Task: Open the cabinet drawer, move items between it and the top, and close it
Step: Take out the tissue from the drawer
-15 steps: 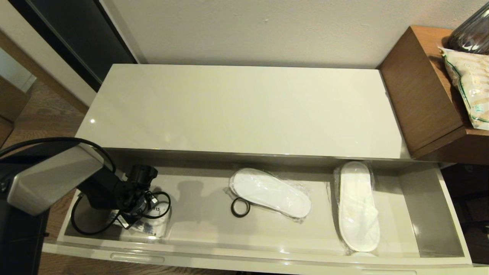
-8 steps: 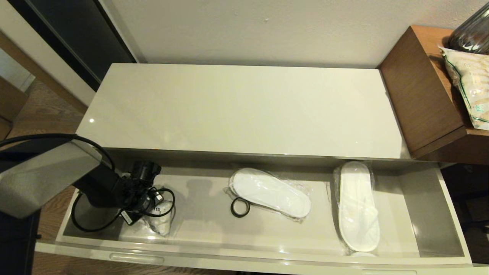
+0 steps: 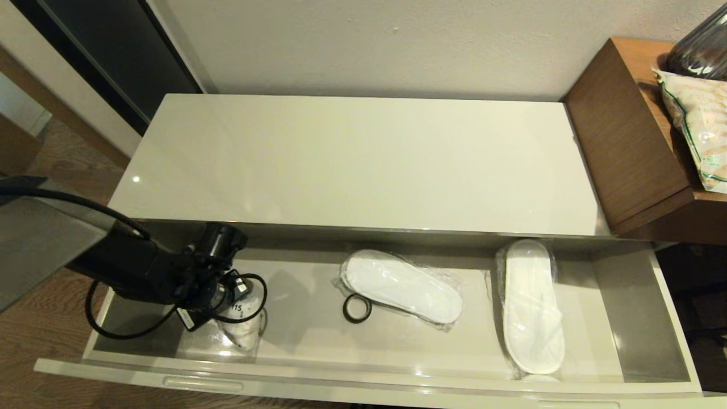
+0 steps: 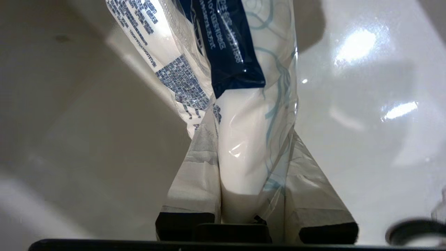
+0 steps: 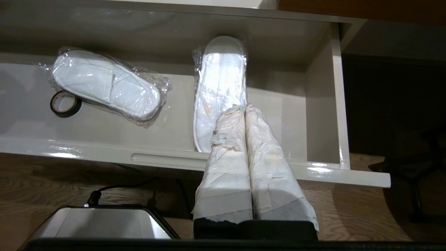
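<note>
The cabinet drawer (image 3: 306, 341) stands pulled out, with its front panel and a slim handle (image 3: 204, 384) nearest me. In its left end my left gripper (image 3: 227, 319) is shut on the tissue pack (image 3: 243, 332), a white pack with blue print and black digits. In the left wrist view the pack (image 4: 244, 157) is pinched between the taped fingers of the left gripper (image 4: 251, 134) and sticks out over the glossy drawer floor. The cream-white top (image 3: 363, 159) is bare. My right gripper (image 5: 245, 108) is shut on nothing, just in front of the drawer's right end.
Two plastic-wrapped white slippers (image 3: 400, 287) (image 3: 531, 307) and a black tape ring (image 3: 357, 308) lie in the drawer. A taller brown wooden unit (image 3: 625, 130) stands at the right, carrying a snack bag (image 3: 701, 125) and a dark glass vessel (image 3: 701, 51).
My left wrist has shifted right and towards the cabinet. The tissue pack has come up from lying flat and now hangs narrow in the fingers. The arm's grey link has swung out leftwards.
</note>
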Tool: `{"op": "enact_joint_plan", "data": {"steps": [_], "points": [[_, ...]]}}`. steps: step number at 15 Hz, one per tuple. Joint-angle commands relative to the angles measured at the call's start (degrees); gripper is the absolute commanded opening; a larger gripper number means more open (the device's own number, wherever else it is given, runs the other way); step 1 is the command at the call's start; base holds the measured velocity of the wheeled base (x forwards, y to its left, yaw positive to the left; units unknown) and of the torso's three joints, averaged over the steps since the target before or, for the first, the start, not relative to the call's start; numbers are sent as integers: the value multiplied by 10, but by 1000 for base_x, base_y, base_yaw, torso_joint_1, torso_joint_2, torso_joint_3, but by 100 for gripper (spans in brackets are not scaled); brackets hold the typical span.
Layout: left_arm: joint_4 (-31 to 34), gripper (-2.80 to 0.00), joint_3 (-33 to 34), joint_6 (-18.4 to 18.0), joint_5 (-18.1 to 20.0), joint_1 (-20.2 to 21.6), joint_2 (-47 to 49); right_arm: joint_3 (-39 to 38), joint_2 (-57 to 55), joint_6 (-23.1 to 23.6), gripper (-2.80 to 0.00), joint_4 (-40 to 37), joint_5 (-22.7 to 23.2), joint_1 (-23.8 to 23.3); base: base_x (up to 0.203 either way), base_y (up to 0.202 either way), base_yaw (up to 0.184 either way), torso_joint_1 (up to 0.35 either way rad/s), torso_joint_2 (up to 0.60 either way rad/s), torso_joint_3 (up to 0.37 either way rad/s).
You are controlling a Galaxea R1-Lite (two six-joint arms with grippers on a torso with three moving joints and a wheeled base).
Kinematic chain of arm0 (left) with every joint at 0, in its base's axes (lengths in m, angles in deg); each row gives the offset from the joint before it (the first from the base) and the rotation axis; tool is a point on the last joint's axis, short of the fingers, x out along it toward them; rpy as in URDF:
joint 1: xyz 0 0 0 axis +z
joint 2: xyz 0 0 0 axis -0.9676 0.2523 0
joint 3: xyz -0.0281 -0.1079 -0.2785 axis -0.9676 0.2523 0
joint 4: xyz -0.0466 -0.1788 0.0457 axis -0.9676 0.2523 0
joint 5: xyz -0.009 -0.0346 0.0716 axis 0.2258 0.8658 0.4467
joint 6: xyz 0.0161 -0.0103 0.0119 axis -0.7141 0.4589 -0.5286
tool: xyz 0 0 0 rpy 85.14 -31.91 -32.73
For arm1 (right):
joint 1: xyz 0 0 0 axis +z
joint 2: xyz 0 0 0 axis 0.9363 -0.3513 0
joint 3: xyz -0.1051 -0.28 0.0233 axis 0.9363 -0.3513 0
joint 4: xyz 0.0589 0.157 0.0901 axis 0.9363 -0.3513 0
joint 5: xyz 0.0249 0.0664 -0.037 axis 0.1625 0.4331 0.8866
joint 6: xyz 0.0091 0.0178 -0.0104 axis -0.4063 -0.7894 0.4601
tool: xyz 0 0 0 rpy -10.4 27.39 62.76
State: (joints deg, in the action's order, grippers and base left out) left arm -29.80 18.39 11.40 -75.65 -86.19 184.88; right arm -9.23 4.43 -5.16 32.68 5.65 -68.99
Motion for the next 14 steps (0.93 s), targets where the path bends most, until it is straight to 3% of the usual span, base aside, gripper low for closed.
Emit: {"op": "enact_joint_plan", "data": {"steps": [1, 8, 11, 14], "points": [[25, -280, 3, 4, -6, -5, -45, 0, 1, 0, -280, 0, 0, 0, 0, 0, 0, 0, 0, 0], [158, -280, -16, 12, -23, -39, -168, 0, 1, 0, -280, 0, 0, 0, 0, 0, 0, 0, 0, 0], [220, -280, -61, 9, -39, -83, -224, 0, 1, 0, -280, 0, 0, 0, 0, 0, 0, 0, 0, 0], [279, -280, -144, -13, -48, -102, -248, 0, 1, 0, -280, 0, 0, 0, 0, 0, 0, 0, 0, 0]]}}
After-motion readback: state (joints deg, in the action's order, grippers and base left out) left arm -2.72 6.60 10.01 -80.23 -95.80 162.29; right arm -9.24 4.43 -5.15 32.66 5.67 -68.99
